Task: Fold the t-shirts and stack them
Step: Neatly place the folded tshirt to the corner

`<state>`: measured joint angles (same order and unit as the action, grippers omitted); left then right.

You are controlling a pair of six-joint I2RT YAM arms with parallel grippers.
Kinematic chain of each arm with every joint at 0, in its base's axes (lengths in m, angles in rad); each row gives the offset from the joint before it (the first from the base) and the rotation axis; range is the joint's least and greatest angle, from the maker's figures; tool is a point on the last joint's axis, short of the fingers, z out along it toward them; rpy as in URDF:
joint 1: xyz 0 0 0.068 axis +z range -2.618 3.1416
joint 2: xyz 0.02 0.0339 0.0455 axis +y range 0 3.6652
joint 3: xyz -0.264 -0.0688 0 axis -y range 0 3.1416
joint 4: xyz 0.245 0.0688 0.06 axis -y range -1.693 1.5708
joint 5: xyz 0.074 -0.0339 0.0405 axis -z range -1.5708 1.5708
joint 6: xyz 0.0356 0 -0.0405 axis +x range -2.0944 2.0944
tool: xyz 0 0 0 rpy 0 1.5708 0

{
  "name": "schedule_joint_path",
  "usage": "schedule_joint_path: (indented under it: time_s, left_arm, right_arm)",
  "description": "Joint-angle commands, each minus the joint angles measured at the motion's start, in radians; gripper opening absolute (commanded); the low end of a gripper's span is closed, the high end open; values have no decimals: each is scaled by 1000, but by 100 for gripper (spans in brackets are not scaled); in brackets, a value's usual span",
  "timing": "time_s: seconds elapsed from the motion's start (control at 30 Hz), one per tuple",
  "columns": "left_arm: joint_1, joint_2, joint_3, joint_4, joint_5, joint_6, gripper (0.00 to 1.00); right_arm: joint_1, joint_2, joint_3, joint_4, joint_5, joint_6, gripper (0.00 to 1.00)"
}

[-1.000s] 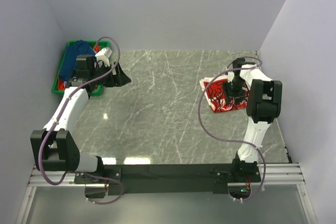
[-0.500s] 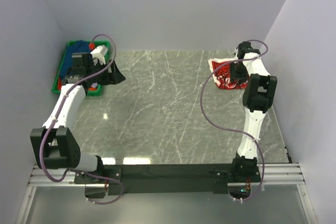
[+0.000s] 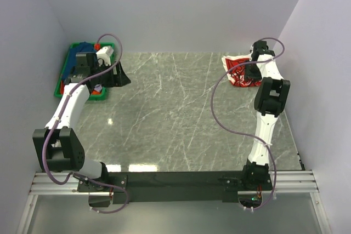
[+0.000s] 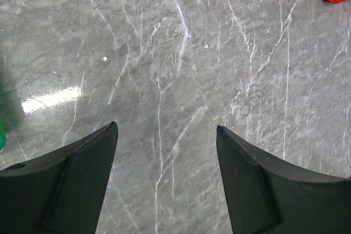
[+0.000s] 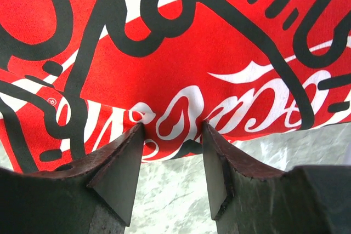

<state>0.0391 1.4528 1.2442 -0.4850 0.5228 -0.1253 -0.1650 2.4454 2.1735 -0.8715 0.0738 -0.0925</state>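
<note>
From above, a folded red, white and black printed t-shirt (image 3: 238,78) lies at the far right of the grey marble bench (image 3: 175,108) under the right fingers (image 3: 253,73), and the left fingers (image 3: 119,75) hang beside a green plastic crate (image 3: 61,87). In the left wrist view, those fingers stand wide apart above the bench. In the right wrist view, the fingers are partly spread at the shirt's hem, and I cannot tell whether they pinch it.

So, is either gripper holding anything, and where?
Left gripper: nothing, open. Right gripper straddles an edge of the red shirt; whether it grips cannot be told.

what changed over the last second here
The right gripper reached toward the far right corner, and the red printed t-shirt went with it, away from the bases; gripped or just pushed, I cannot tell. The left gripper stayed open beside the green crate.
</note>
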Motion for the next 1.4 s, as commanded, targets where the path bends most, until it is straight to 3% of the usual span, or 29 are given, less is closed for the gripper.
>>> schedule_joint_path:
  time_s: [0.0, 0.13, 0.3, 0.5, 0.73, 0.8, 0.97, 1.2, 1.37]
  left_arm:
    - [4, 3, 37, -7, -1, 21, 78]
    - [5, 11, 47, -35, 0, 36, 78]
    - [5, 4, 52, -47, 5, 47, 78]
    - [7, -31, 5, -6, 13, 21, 78]
    - [7, -46, 0, -20, -1, 42, 77]
    - [10, -45, 4, -30, -3, 44, 77]
    - [15, -45, 9, -33, -3, 50, 77]
    - [19, -40, 12, -38, -3, 49, 77]
    - [19, -37, 11, -37, -1, 39, 77]
  right_arm:
    - [-51, 63, 49, 88, 25, 8, 53]
    - [-56, 41, 74, 78, -71, -19, 62]
    - [-53, -205, -142, 187, -218, -101, 75]
    - [-42, -368, -219, 155, -232, -168, 76]
    - [-27, -335, -267, 40, -190, -185, 62]
    - [-22, -326, -282, 32, -204, -170, 53]
    - [-1, -295, -320, 39, -210, -148, 47]
    - [41, -224, -320, 77, -198, -116, 46]
    - [53, -134, -209, 66, -200, -96, 45]
